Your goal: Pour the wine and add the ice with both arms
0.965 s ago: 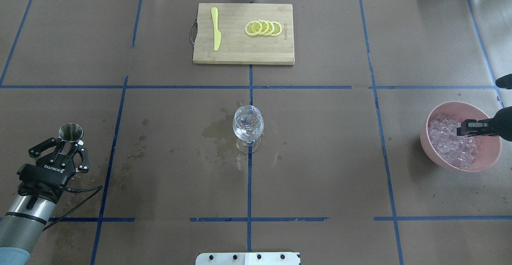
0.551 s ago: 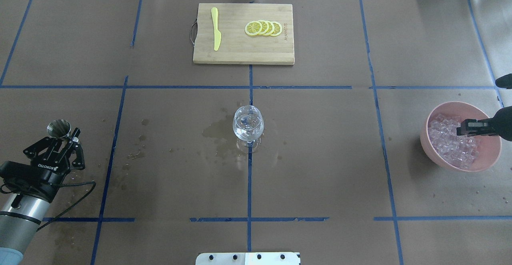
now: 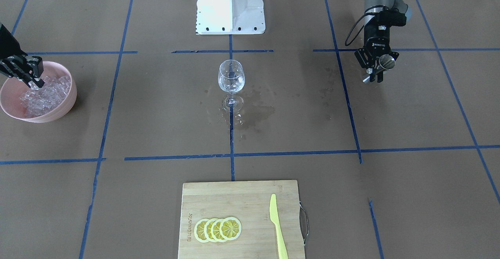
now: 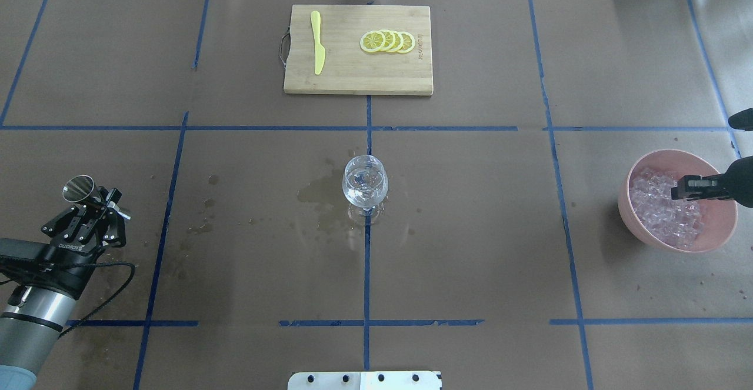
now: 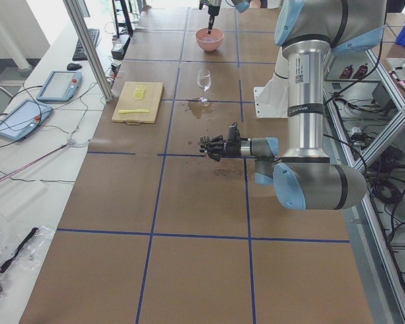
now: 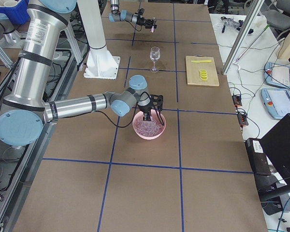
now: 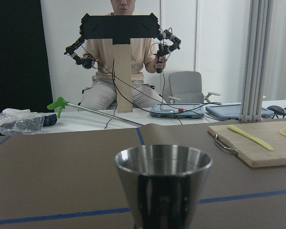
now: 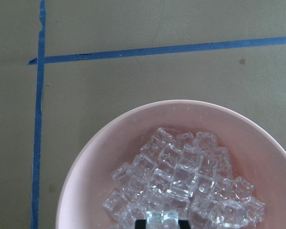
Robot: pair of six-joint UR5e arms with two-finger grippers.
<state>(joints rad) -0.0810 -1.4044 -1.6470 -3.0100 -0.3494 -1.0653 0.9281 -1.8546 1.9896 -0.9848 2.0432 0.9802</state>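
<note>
A clear stemmed wine glass stands at the table's centre; no wine can be seen in it. At the left edge of the overhead view my left gripper is shut on a small steel measuring cup, held a little above the table. On the right, a pink bowl holds a heap of ice. My right gripper reaches down into the bowl. The right wrist view shows one ice cube between its fingertips.
A wooden cutting board at the far middle carries lemon slices and a yellow knife. Wet stains lie around the glass foot. The white robot base stands at the near edge. A seated person shows across the table.
My left gripper has stayed in place with the steel cup and turned slightly. The right gripper and the glass stay where they were.
</note>
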